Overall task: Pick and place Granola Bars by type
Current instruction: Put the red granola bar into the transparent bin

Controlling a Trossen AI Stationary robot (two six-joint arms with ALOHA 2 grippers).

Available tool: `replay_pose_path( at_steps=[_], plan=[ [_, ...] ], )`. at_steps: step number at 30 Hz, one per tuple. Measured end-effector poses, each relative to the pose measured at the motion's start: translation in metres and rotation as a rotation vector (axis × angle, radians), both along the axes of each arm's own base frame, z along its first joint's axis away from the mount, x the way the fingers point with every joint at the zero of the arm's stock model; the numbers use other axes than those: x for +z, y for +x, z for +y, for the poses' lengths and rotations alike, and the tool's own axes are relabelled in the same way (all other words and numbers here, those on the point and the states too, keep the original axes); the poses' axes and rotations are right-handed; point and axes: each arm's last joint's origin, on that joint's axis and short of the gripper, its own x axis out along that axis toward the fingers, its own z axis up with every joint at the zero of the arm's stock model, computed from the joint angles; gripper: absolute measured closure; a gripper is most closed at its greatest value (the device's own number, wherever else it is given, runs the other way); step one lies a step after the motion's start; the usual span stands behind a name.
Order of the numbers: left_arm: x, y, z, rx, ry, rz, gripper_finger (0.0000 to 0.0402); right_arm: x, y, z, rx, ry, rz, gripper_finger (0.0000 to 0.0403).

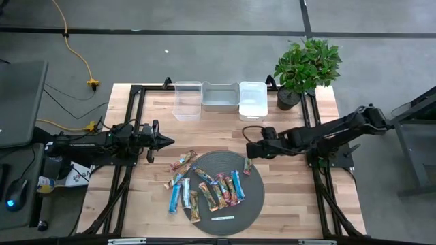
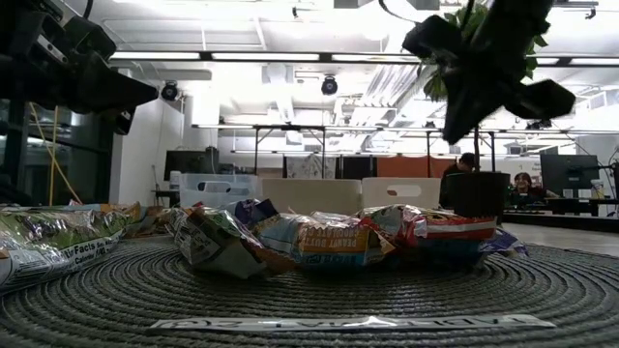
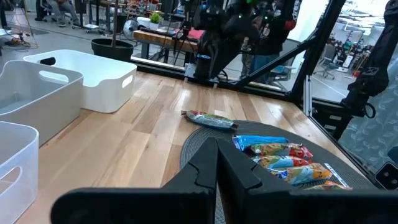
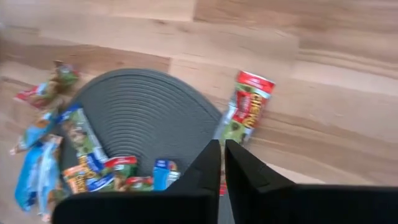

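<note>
The left end effector (image 1: 169,141) is being held above the bare wood of the bench (image 1: 150,197), off the left side of the round grey mat (image 1: 255,197), with its fingers pressed together and nothing pinched between them. The right end effector (image 1: 248,151) is being held over the mat's upper right edge; in the right wrist view its two fingers (image 4: 214,163) are seen all but touching, with only a thin slit between them, and nothing is being gripped. One granola bar with a red and green wrapper (image 4: 247,106) is lying just ahead of those fingertips, half on the mat's rim and half on the wood, apart from the fingers. The other granola bars (image 1: 204,189) are lying in a loose heap on the left half of the mat and spilling onto the wood beside it; roughly a dozen are being counted in all, in blue, red-pink and brown-green wrappers, though an exact tally per colour cannot be made where they overlap. One thin white strip (image 1: 222,218) is lying near the mat's front edge. Three bins (image 1: 219,99) are standing in a row at the far edge of the bench, and one potted plant (image 1: 304,67) is standing beside the rightmost of them.
</note>
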Motion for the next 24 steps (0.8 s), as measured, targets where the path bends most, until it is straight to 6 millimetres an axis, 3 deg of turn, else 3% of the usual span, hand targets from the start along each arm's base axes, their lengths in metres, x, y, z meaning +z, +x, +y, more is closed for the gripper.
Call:
replay_pose_path(
  at_steps=[15,24],
  plan=[
    [0.000,0.000,0.000,0.000,0.000,0.000,0.0401,-0.064,-0.016,0.009,-0.109,0.126,-0.188,0.0199],
    [0.000,0.000,0.000,0.000,0.000,0.000,0.0401,-0.069,-0.015,0.000,-0.098,0.072,-0.201,0.0179]
  ],
)
